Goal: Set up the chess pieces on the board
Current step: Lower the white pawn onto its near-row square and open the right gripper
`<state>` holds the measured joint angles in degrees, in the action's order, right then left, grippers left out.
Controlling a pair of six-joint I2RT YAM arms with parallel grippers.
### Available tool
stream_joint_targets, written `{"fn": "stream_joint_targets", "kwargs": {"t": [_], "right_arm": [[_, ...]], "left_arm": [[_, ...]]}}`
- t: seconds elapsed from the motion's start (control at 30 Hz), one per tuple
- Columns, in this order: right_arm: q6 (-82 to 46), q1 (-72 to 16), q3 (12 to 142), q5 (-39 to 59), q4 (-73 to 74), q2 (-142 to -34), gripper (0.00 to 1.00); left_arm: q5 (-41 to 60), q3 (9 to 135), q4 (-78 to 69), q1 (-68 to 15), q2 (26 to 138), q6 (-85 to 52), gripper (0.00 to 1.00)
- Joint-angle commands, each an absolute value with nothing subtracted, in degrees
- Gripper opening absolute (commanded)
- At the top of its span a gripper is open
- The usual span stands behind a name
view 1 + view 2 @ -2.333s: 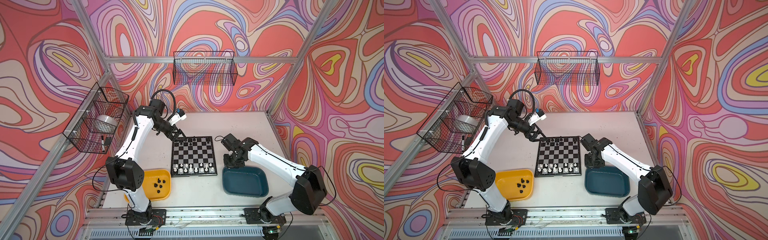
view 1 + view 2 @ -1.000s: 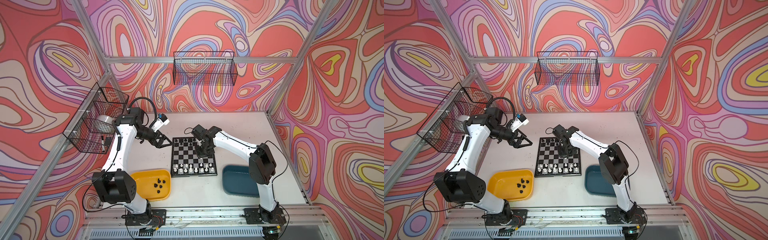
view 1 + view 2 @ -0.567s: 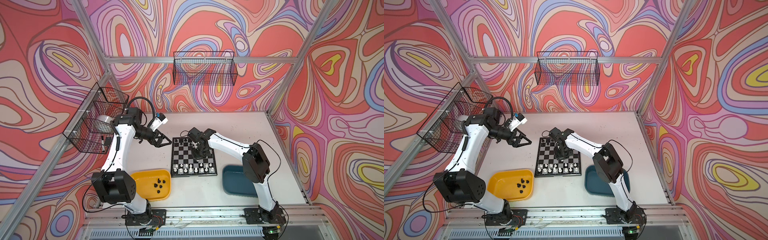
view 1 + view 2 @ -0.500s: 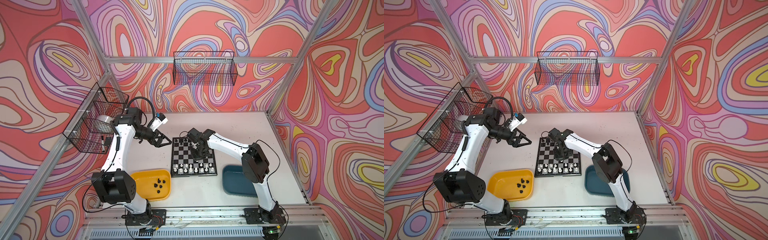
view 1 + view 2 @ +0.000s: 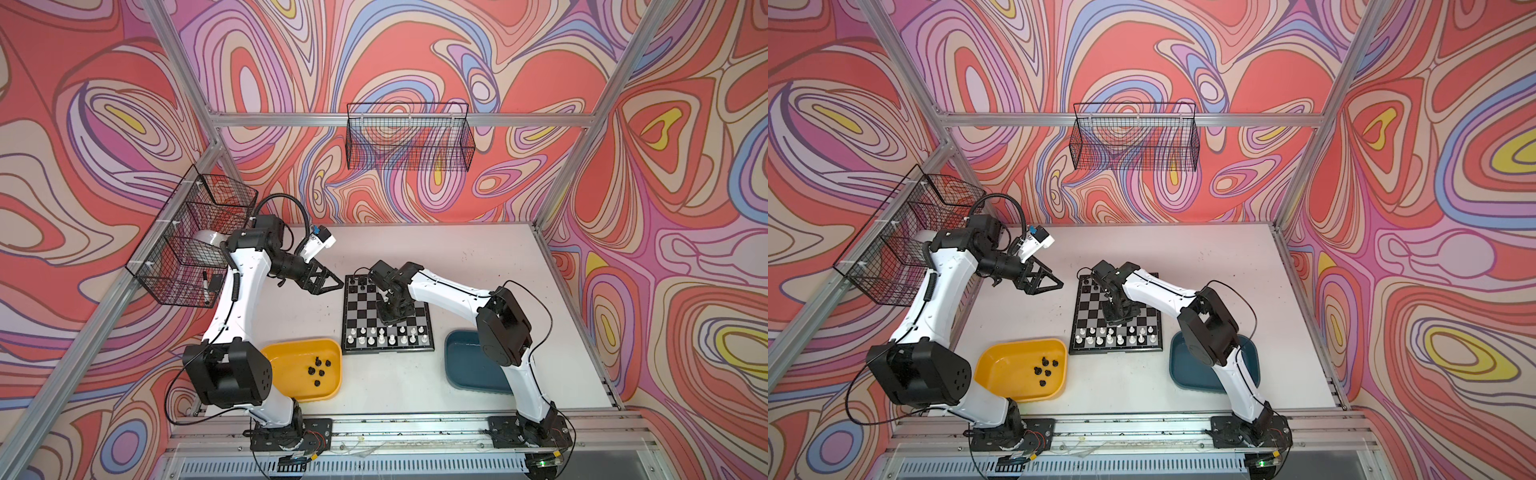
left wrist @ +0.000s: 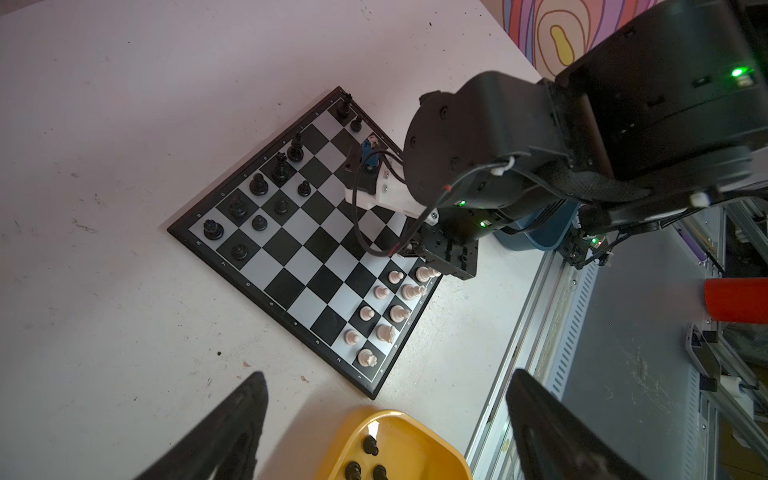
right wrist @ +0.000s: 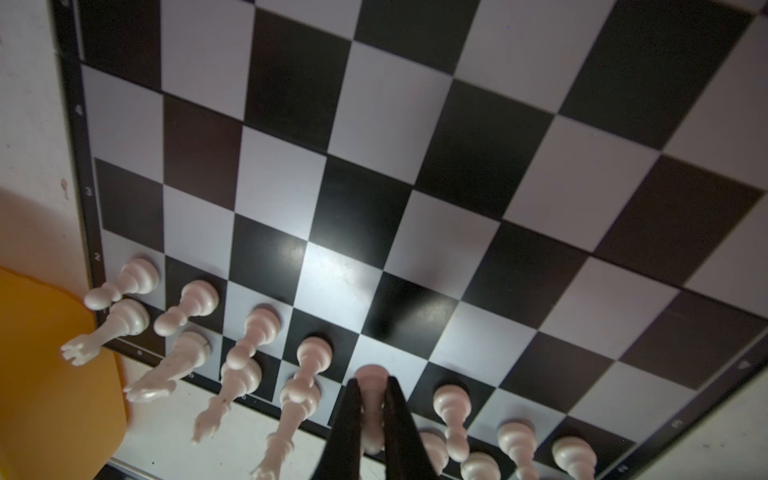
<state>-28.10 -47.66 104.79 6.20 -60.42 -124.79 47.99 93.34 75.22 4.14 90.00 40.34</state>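
The board (image 5: 386, 305) lies mid-table, seen in both top views. White chess pieces (image 5: 386, 334) fill its two near rows and black ones (image 5: 363, 282) stand along the far edge. My right gripper (image 7: 370, 384) is shut on a white pawn (image 7: 371, 376), held low over a light square in the white pawn row. I cannot tell whether its base touches the board. From above, the right gripper (image 5: 390, 321) hangs over the board's middle. My left gripper (image 5: 334, 286) is open and empty, just left of the board's far left corner. Its fingers (image 6: 237, 419) are spread wide.
A yellow tray (image 5: 291, 353) holding several black pieces (image 5: 318, 368) sits left of the board's near corner. A teal tray (image 5: 461, 365) sits to the right, partly under the right arm. Wire baskets hang on the back wall (image 5: 409, 141) and left wall (image 5: 195, 245).
The right gripper came from the teal tray to over the board, then edged left and lower with the white pawn. The left gripper drew back from the board's far corner and holds there.
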Motion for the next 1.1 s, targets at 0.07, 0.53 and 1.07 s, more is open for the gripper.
{"fn": "stream_joint_targets", "kwargs": {"t": [0.07, 0.53, 1.07], "right_arm": [[-27.95, -48.54, 105.52, 4.52, -61.68, -125.5, 0.1], [-28.3, -49.17, 103.49, 3.52, -61.72, -125.1, 0.1], [-28.39, -49.31, 103.05, 3.92, -61.06, -125.47, 0.1]], "left_arm": [[48.92, 94.04, 76.99, 4.57, 89.3, 41.75, 0.9], [48.78, 94.31, 76.65, 4.57, 89.74, 41.75, 0.9], [47.09, 96.57, 77.25, 4.66, 90.34, 43.59, 0.9]]}}
